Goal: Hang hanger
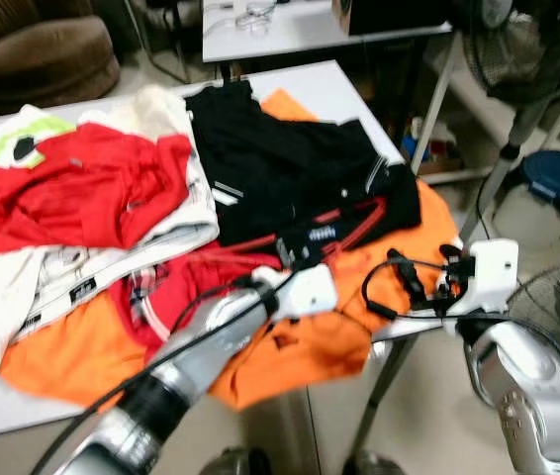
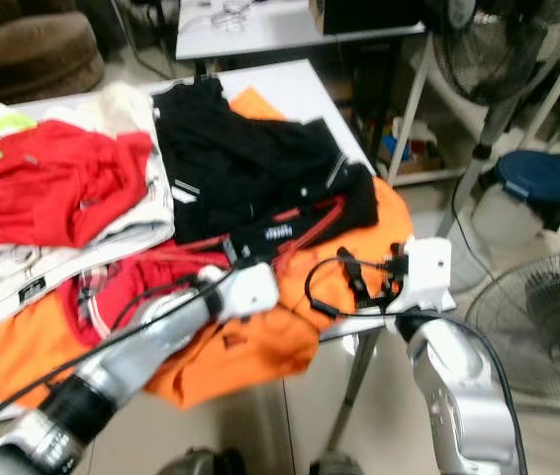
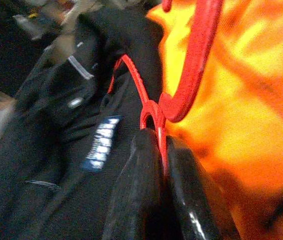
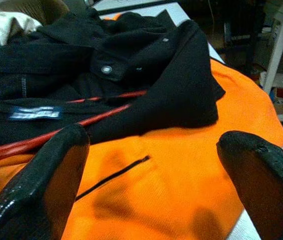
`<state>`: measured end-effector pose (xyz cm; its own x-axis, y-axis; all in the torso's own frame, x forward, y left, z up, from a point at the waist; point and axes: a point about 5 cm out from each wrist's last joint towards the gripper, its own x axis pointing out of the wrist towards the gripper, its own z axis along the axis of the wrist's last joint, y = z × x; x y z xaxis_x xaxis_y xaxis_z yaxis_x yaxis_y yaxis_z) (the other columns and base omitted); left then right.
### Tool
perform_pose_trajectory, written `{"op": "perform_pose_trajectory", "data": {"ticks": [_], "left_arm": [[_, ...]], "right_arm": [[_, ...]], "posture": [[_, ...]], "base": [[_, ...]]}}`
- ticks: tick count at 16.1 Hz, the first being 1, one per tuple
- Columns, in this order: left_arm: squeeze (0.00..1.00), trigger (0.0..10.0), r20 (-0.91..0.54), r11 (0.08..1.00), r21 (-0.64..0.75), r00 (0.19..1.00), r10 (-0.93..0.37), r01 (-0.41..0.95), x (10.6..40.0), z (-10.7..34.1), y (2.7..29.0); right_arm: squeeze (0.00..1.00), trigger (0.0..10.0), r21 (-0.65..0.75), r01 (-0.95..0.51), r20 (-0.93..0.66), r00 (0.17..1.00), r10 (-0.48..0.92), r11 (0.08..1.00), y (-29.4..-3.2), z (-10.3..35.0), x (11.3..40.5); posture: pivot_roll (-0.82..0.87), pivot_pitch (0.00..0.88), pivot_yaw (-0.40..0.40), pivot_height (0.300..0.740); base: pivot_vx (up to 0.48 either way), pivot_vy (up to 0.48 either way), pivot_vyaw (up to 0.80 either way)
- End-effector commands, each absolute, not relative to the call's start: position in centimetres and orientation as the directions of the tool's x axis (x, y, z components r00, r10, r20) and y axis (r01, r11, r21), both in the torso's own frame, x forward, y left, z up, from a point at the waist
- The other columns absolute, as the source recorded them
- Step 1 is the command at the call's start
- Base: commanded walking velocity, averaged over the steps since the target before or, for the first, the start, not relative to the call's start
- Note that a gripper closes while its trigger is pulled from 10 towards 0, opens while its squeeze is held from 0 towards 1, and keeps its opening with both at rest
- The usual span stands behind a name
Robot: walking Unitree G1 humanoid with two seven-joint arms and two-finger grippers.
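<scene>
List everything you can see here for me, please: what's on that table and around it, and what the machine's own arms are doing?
Hanger: one, red, lying in the black garment at the table's near right, pinched at its hook.
Black garment: one, spread over the table's right half.
Orange garment: one, under the black one, draped over the near edge.
Red garments: two, one on the left, one in the middle.
White clothes: several, beneath the left red garment.
Table: one, white.
Fans: two, dark, right of the table.
Armchair: one, brown, far left.
Left gripper: shut on the hanger.
Right gripper: open, over the orange garment.
</scene>
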<state>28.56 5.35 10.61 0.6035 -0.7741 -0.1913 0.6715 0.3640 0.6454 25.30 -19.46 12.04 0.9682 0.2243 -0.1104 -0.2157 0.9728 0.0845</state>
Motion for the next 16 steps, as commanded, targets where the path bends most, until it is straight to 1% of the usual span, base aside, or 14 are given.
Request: {"op": "perform_pose_trajectory", "data": {"ticks": [1,2,4,5,7,8,9,11,12,13,14,15,16], "left_arm": [[0.0,10.0,-0.238,0.32,0.555,0.515,-0.823,0.768,27.5,10.3,5.4],[0.0,10.0,-0.246,0.31,0.502,0.477,-0.844,0.807,27.2,10.8,6.3],[0.0,10.0,-0.25,0.306,0.466,0.455,-0.855,0.83,27.5,12.2,8.2],[0.0,10.0,-0.25,0.302,0.464,0.45,-0.857,0.833,27.5,12.5,8.4],[0.0,10.0,-0.197,0.356,0.471,0.489,-0.85,0.807,28.2,13.9,8.9],[0.0,10.0,-0.18,0.377,0.478,0.508,-0.842,0.793,28.4,14.1,8.8],[0.0,10.0,-0.137,0.426,0.488,0.549,-0.824,0.762,28.9,14.6,8.6],[0.0,10.0,-0.091,0.474,0.486,0.582,-0.808,0.734,29.4,15.2,8.3],[0.0,10.0,-0.089,0.469,0.513,0.588,-0.804,0.718,29.5,15.2,8.0],[0.0,10.0,-0.09,0.47,0.517,0.592,-0.801,0.715,29.6,15.1,7.9],[0.0,10.0,-0.089,0.473,0.516,0.594,-0.8,0.714,29.7,15.1,7.9],[0.0,10.0,-0.081,0.482,0.519,0.602,-0.795,0.706,29.8,15.2,7.9],[0.0,10.0,-0.059,0.507,0.528,0.625,-0.778,0.682,30.1,15.3,7.9]], "right_arm": [[0.0,10.0,0.094,-0.211,-0.114,0.969,0.221,0.973,-19.5,11.9,25.2],[0.0,10.0,0.097,-0.211,-0.117,0.968,0.222,0.973,-19.5,11.9,25.1],[0.0,10.0,0.103,-0.211,-0.12,0.967,0.223,0.972,-19.5,11.8,25.1],[0.0,10.0,0.111,-0.21,-0.118,0.968,0.222,0.972,-19.5,11.9,25.2],[0.0,10.0,0.223,-0.173,-0.062,0.98,0.191,0.959,-20.1,13.6,26.6],[0.0,10.0,0.229,-0.174,-0.043,0.981,0.188,0.958,-20.2,14.2,26.9],[0.0,10.0,0.207,-0.17,0.008,0.985,0.172,0.964,-20.7,15.8,28.0],[0.0,10.0,0.199,-0.172,0.044,0.985,0.167,0.965,-21.3,17.2,29.5],[0.0,10.0,0.281,-0.159,0.031,0.987,0.157,0.946,-21.7,17.2,30.7],[0.82,10.0,0.32,-0.169,0.023,0.985,0.171,0.932,-21.6,17.0,31.1],[0.82,10.0,0.33,-0.171,0.021,0.984,0.174,0.928,-21.6,17.0,31.3],[1.0,10.0,0.338,-0.171,0.019,0.984,0.175,0.926,-21.6,16.9,31.4],[1.0,10.0,0.322,-0.171,-0.002,0.984,0.181,0.931,-21.6,16.5,32.0]], "posture": [[-0.21,0.089,0.106,0.74],[-0.21,0.09,0.106,0.74],[-0.2,0.091,0.104,0.74],[-0.19,0.092,0.104,0.74],[-0.19,0.092,0.107,0.74],[-0.19,0.092,0.107,0.74],[-0.19,0.092,0.111,0.74],[-0.19,0.092,0.115,0.74],[-0.19,0.092,0.113,0.74],[-0.19,0.091,0.113,0.74],[-0.19,0.091,0.112,0.74],[-0.18,0.091,0.108,0.74],[-0.18,0.091,0.106,0.74]], "base": [[0.0,0.0,0.0],[0.0,0.0,0.0],[0.0,0.0,0.0],[0.0,0.0,0.0],[0.0,0.0,0.0],[0.0,0.0,0.0],[0.0,0.0,0.0],[0.0,0.0,0.0],[0.0,0.0,0.0],[0.0,0.0,0.0],[0.0,0.0,0.0],[0.0,0.0,0.0],[0.0,0.0,0.0]]}}
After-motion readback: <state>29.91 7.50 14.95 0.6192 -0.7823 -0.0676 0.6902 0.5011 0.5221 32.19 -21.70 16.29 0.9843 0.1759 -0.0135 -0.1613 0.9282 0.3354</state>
